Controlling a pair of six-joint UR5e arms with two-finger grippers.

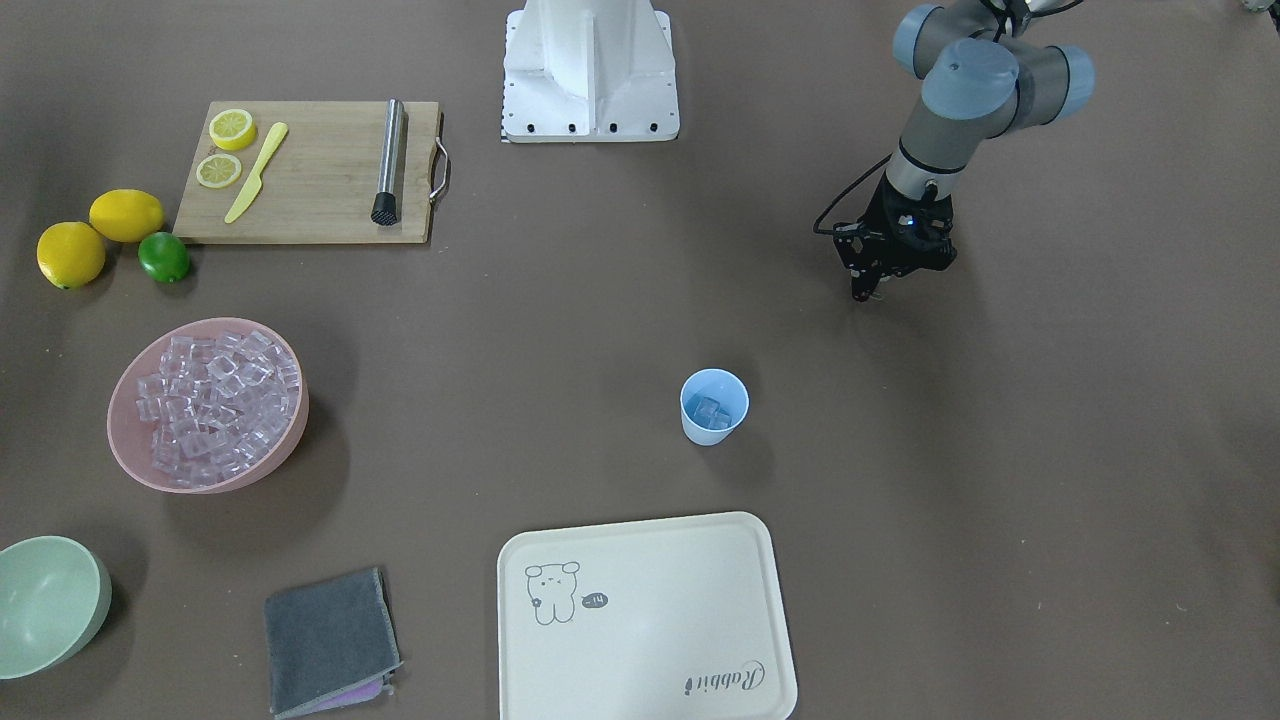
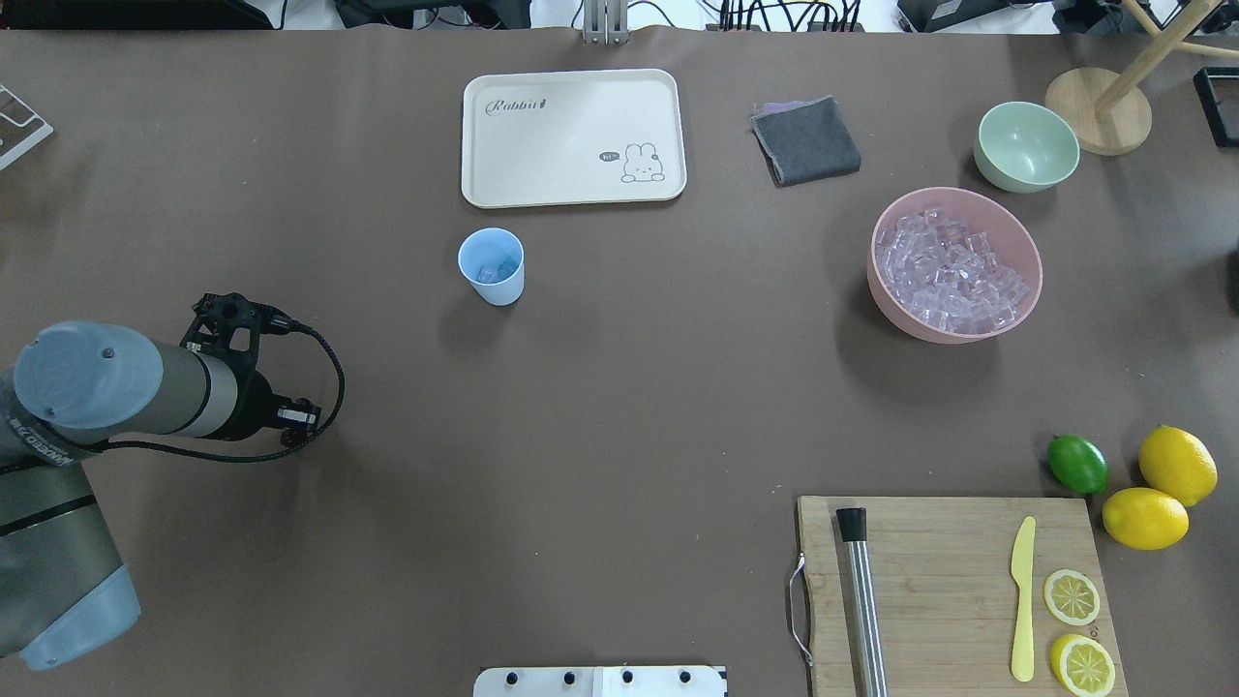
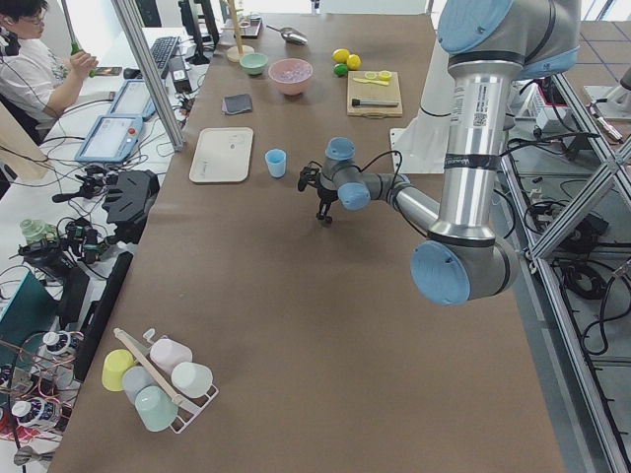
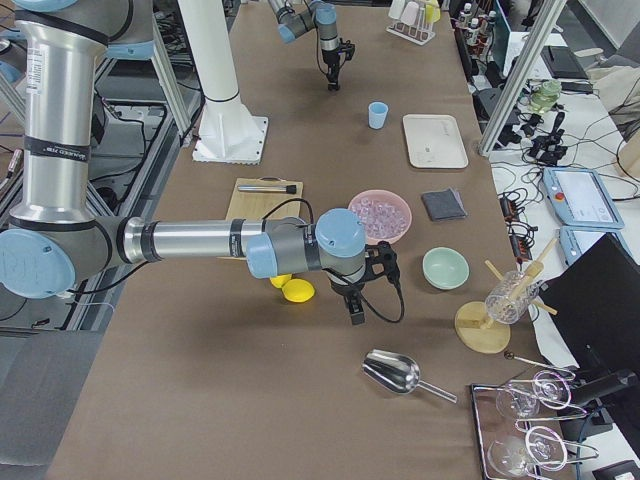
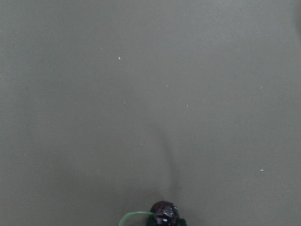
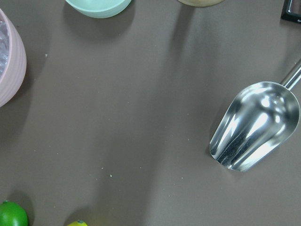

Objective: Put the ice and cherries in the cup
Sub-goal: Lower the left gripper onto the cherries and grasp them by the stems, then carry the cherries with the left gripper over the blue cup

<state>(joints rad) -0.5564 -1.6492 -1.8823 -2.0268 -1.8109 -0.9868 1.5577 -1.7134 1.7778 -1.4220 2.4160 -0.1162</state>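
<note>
1. The left gripper [image 1: 868, 288] hung well apart from the cup [image 1: 712, 432]. It was seemingly pinched on the cherries [image 5: 164, 214], and its fingers were in view.
2. The cup stood near the tray [image 1: 650, 640], with ice [image 1: 710, 410] inside.
3. Recommended: centre over the rim, lower, then release.

Kitchen bits on the table [image 1: 600, 300].
A cutting board [image 1: 320, 205] holds lemon slices [image 1: 231, 129], a knife [image 1: 256, 172] and a muddler [image 1: 389, 160]; lemons [image 1: 126, 215] and a lime [image 1: 163, 257] lie beside it.
</note>
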